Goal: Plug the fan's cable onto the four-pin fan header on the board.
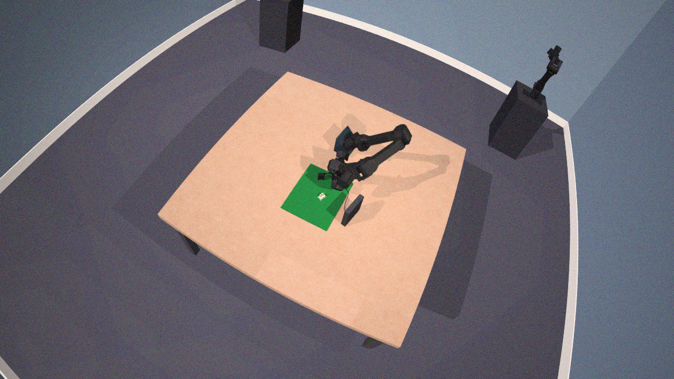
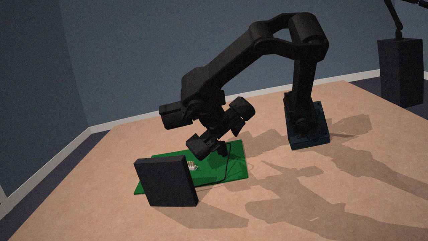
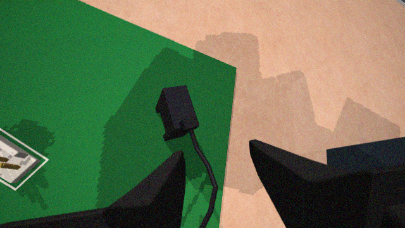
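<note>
The fingers [image 2: 238, 126] are standing open, gripping nothing. The black plug [image 1: 321, 176] [image 2: 222, 149] [image 3: 178, 109] is sitting apart from the white pin header [image 1: 322, 196] [image 2: 192, 165] [image 3: 19, 161], over the green board [image 1: 300, 200] [image 2: 236, 169] [image 3: 79, 79] near one corner. Its cable [image 1: 346, 202] [image 2: 227, 163] [image 3: 207, 164] is trailing toward the fan [image 1: 352, 210] [image 2: 166, 181], which is standing upright beside the board.
</note>
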